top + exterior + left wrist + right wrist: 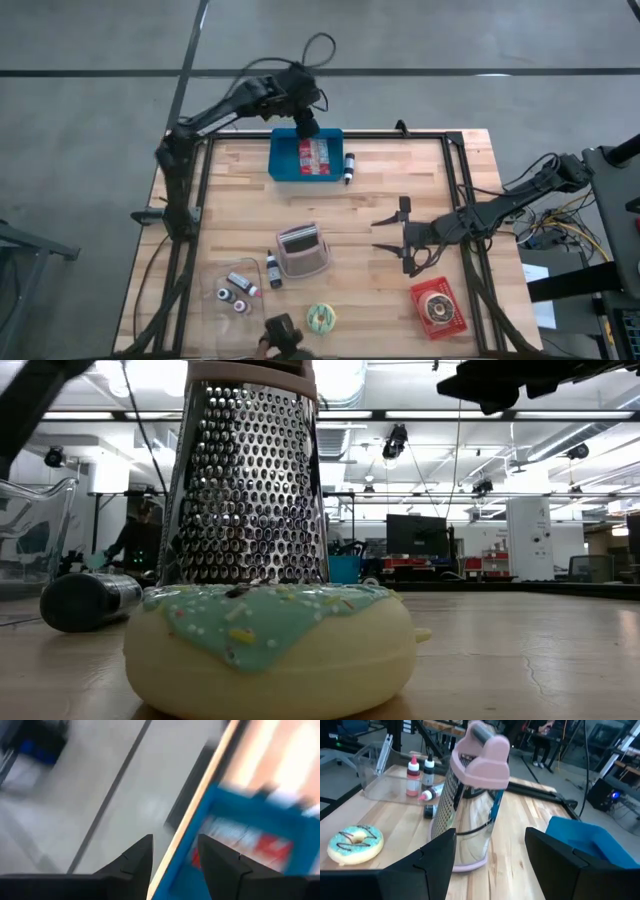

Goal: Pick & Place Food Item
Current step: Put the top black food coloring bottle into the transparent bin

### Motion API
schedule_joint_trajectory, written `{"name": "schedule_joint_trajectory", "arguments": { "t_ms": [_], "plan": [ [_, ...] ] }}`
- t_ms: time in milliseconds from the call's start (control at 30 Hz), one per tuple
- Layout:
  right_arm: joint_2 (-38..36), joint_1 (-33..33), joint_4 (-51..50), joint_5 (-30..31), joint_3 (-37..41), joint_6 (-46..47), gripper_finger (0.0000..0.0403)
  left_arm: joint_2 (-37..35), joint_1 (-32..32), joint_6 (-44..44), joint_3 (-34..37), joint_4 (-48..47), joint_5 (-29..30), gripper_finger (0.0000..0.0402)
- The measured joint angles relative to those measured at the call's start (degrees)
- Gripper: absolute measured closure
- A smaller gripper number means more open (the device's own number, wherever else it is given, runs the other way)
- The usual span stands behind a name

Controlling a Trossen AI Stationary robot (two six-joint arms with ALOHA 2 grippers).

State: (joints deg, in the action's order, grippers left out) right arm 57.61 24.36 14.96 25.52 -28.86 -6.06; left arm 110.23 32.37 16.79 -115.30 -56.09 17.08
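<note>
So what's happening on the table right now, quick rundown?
Left gripper open over the blue bin's far edge, red food packet lying inside. Right gripper open, empty, mid-table facing the grater. Nothing in the way.

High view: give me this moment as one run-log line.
left gripper: open, above blue tray | red packet: in tray | right gripper: open, empty, mid-table | donut: near edge, untouched

Grey concrete floor (450,40) around the wooden table (380,290); ceiling strip lights (470,417) over a cluttered workshop behind
</note>
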Motion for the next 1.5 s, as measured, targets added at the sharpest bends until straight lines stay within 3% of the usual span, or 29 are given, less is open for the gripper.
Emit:
{"name": "schedule_joint_trajectory", "arguments": {
  "t_ms": [133, 367, 667, 867, 1100, 1300, 1500],
  "plan": [
    [1.94, -0.01, -0.22, 0.00, 0.16, 0.35, 0.0172, -8.46, -0.92, 3.00, 7.20, 8.72, -9.84, 0.0245],
    [7.48, -1.47, 0.44, 0.00, 0.19, 0.91, 0.0172, -28.46, -4.31, 5.09, 29.30, 22.08, -20.58, 0.0245],
    [13.34, -8.63, 6.45, -0.07, 0.04, 5.25, 0.0172, -53.15, -14.10, -2.60, 58.30, 33.89, -21.41, 0.0245],
    [17.04, -16.23, 11.30, -0.38, 0.04, 11.85, 0.0172, -66.16, -24.00, -5.59, 77.18, 52.94, -22.32, 0.0245],
    [21.08, -24.06, 11.41, -2.89, -3.02, 17.25, 0.0172, -72.23, -30.70, -6.58, 93.57, 74.54, -22.25, 0.0245],
    [23.88, -29.24, 9.30, -3.10, -7.08, 13.74, 0.0172, -72.13, -32.14, -5.09, 98.00, 75.35, -22.25, 0.0245],
    [25.12, -30.18, -2.61, -4.27, -12.64, 6.25, 0.0190, -72.72, -32.29, -1.84, 98.72, 73.48, -22.42, 0.0245]
  ]
}}
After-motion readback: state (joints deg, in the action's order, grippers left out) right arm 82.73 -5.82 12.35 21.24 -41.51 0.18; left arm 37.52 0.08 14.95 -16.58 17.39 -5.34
